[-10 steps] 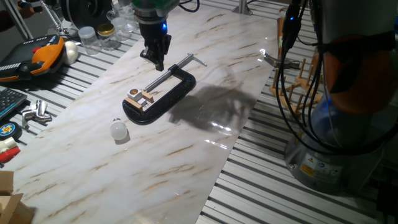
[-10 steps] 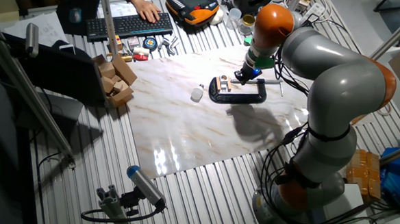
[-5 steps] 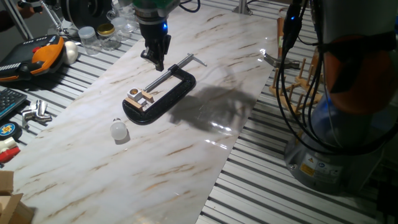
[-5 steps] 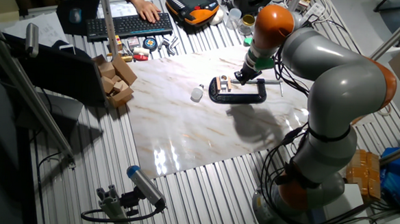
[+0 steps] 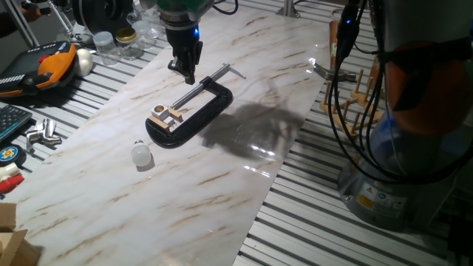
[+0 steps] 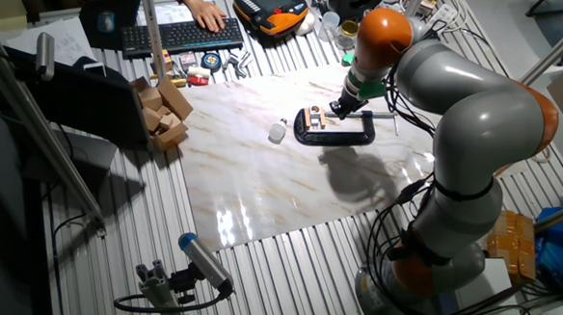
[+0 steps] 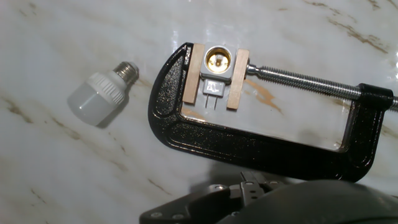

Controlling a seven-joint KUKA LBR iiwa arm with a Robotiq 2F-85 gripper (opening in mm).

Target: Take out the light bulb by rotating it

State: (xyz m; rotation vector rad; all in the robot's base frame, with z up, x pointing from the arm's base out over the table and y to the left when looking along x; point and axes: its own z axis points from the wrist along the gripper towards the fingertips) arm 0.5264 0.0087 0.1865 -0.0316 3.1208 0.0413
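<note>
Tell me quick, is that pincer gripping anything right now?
Pincer: holding nothing; open or closed cannot be told. The light bulb lies loose on the table.

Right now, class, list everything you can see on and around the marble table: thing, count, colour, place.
light bulb: one, white with metal screw base, lying on the marble left of the clamp, out of its socket.
C-clamp: one, black, mid-table.
socket: one, empty, between tan wooden blocks in the clamp.
marble table: one, white and tan-veined.
keyboard: one, black, far edge, a person's hand on it.
jars: a few, clear, beside the table.
hand: one, black, above the clamp's screw; open or shut unclear.
</note>
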